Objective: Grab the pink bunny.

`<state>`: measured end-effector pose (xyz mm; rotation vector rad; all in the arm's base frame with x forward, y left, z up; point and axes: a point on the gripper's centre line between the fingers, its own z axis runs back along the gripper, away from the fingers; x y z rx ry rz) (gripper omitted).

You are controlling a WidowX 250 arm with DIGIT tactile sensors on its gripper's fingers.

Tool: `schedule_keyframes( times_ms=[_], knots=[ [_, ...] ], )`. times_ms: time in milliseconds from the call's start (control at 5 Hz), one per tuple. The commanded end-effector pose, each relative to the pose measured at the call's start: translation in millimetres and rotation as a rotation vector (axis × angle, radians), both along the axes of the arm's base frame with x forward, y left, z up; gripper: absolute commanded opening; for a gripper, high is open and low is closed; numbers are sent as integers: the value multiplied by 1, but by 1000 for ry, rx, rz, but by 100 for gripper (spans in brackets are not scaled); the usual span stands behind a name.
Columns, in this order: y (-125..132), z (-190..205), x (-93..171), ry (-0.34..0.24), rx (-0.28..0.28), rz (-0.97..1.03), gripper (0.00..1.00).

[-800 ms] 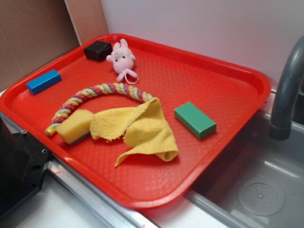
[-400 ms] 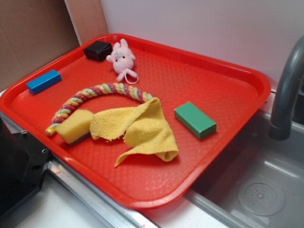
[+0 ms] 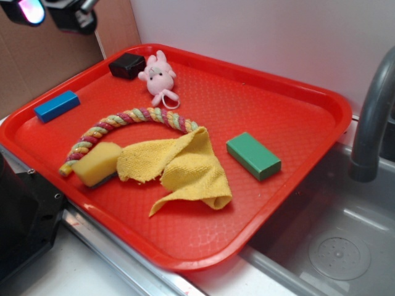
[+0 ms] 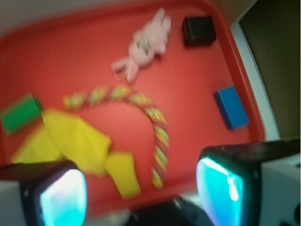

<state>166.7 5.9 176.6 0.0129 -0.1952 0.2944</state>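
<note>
Place: a kitchen sink corner, staged for robot trials.
Sink [image 3: 345, 246]: steel basin with drain, right of the red tray [image 3: 296, 92].
Faucet [image 3: 370, 123]: grey spout, beside the tray's right edge.
Backdrop: cardboard [image 3: 43, 55] behind the tray.

End effector [image 4: 146, 188] high up, fingers wide apart, empty.

A plain white wall [image 3: 259, 37] stands behind the scene, meeting a brown cardboard panel [image 3: 43, 58] at the back corner. A steel sink basin [image 3: 333, 246] with a round drain lies alongside, under a dark grey faucet [image 3: 373, 117]. Lighting is soft and even.
</note>
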Motion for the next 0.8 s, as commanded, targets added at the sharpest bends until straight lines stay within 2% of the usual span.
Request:
schedule_keyframes(
  times_ms=[0, 200, 400, 600],
  knots=[
    [44, -36, 60, -46, -94, 252, 100],
    [54, -59, 95, -8, -96, 297, 100],
    [53, -82, 110, 14, -75, 323, 100],
    [52, -105, 112, 58, -62, 341, 100]
  ],
)
